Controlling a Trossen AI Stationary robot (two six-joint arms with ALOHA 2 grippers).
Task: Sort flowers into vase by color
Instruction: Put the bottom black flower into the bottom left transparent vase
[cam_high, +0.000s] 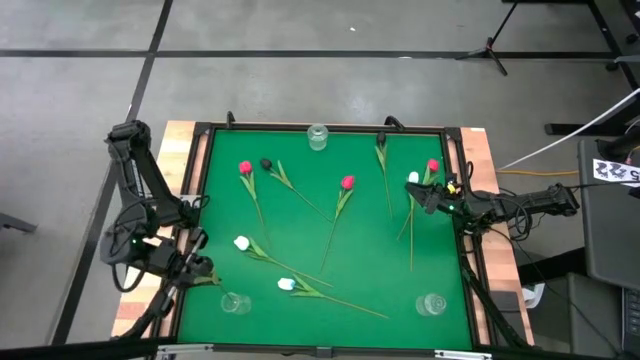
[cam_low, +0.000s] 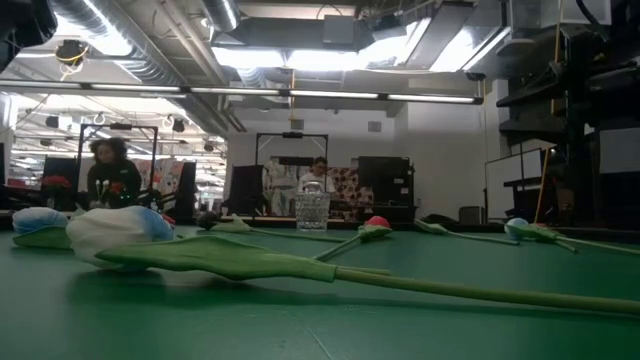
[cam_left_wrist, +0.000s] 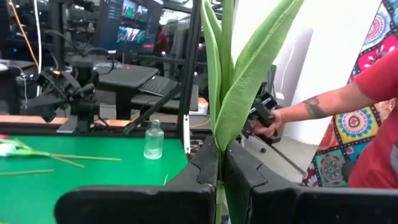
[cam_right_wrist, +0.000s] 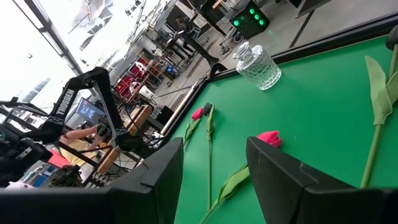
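**Q:** where are the flowers right now?

**A:** 1 flower (cam_left_wrist: 231, 93) is in my left gripper (cam_left_wrist: 221, 163). The fingers are pressed together on its stem, and the long green leaves stand straight up between them (can't see the head, so no idea what color). That gripper sits at the left edge of the green mat (cam_high: 370, 250), near a glass vase (cam_high: 235, 302). The other flowers lie flat, scattered across the mat: a pink tulip (cam_high: 347, 182) mid-mat, a white tulip (cam_high: 241, 242) on the left.

**Q:** and your other arm?

**A:** My right gripper (cam_high: 427, 197) is over the mat's right side, fingers spread with nothing in them, just beside a white head (cam_high: 413, 178) and a pink head (cam_high: 432, 166). 2 more vases: 1 at the far edge (cam_high: 318, 137), 1 at the near right corner (cam_high: 432, 304). A person's hand (cam_left_wrist: 266, 124) shows beyond the table.
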